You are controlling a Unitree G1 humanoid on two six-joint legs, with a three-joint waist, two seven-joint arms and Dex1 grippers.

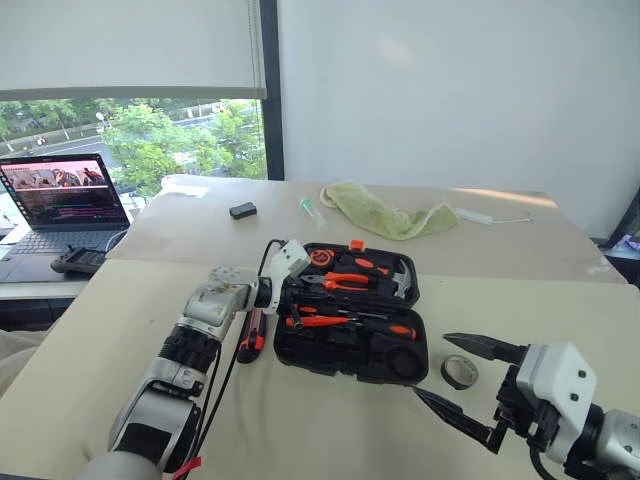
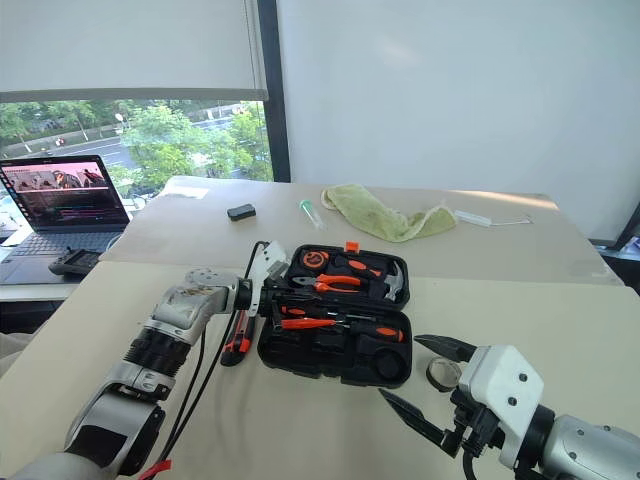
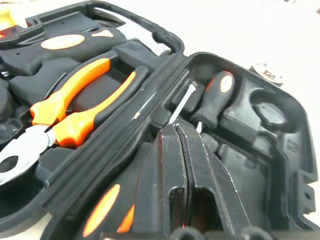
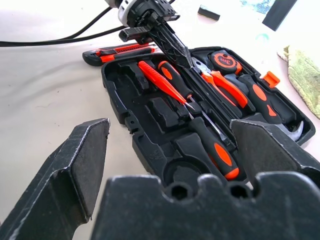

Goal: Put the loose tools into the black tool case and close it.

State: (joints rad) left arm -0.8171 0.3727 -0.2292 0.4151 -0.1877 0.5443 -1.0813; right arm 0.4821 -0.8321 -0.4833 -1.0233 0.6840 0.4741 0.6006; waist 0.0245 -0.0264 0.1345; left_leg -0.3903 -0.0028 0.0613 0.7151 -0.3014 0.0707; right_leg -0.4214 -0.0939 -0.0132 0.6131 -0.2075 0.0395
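Left eye view: nearest the table's (image 1: 330, 440) front edge, the right gripper (image 1: 462, 382) hovers with its two black fingers spread wide, holding nothing. Seen between its fingers, a single small dark tape roll (image 1: 459, 371) lies flat on the table, just beside the case's right end.

The black tool case (image 1: 352, 312) lies open in the middle of the table, its long axis running roughly parallel to the front edge, lid half away from the robot. In the near half lie two long orange-and-black-handled screwdrivers (image 4: 207, 140), their axes along the case's length; I can't tell for certain which way each tip points. One slim red screwdriver (image 4: 162, 80) lies among them, also lengthwise. In the far half sit one pair of orange-handled pliers (image 1: 345, 282) and one small hammer (image 1: 402, 279).

The left gripper (image 1: 296, 317) reaches into the case's left end, its fingers pressed together; in the left wrist view they show nothing clearly clamped between them.

One orange-black utility knife (image 1: 251, 337) lies on the table just outside the case's left end, its long axis running near to far.

Farther back rest a small black box (image 1: 242, 210) and a green cloth (image 1: 385, 213). An open laptop (image 1: 62, 200) stands on a separate desk at the left.
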